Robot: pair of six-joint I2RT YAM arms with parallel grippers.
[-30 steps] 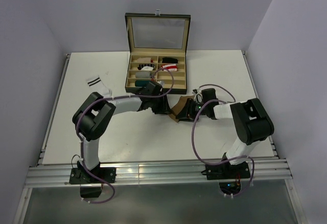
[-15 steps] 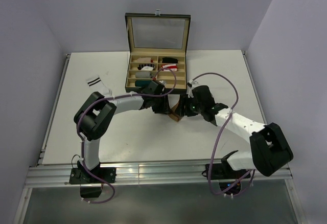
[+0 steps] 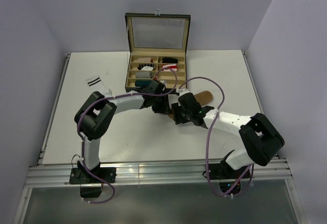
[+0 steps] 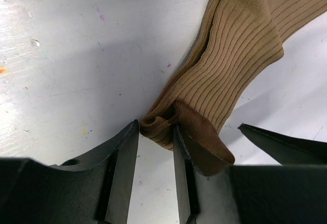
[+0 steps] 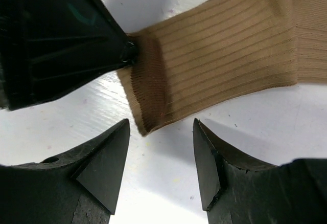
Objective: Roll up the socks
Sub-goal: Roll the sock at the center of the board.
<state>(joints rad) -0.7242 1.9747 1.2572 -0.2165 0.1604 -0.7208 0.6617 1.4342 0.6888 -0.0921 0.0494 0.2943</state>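
Below the tan compartment box point(image 3: 127, 78) at mid-frame, the ribbed tan-brown fabric sock point(image 3: 204, 97) lies on the white table point(image 3: 76, 132). Left gripper point(image 4: 156, 132) pinches its bunched cuff corner; right gripper point(image 5: 161, 147) hangs open over the cuff edge. Soft, light and floppy, it is probably best taken at the free cuff corner.

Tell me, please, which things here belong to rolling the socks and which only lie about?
For the job: tan sock, pinched by left gripper; white striped sock; red-and-white sock in the box.
Lying about: the box; black bundle; teal bundle.
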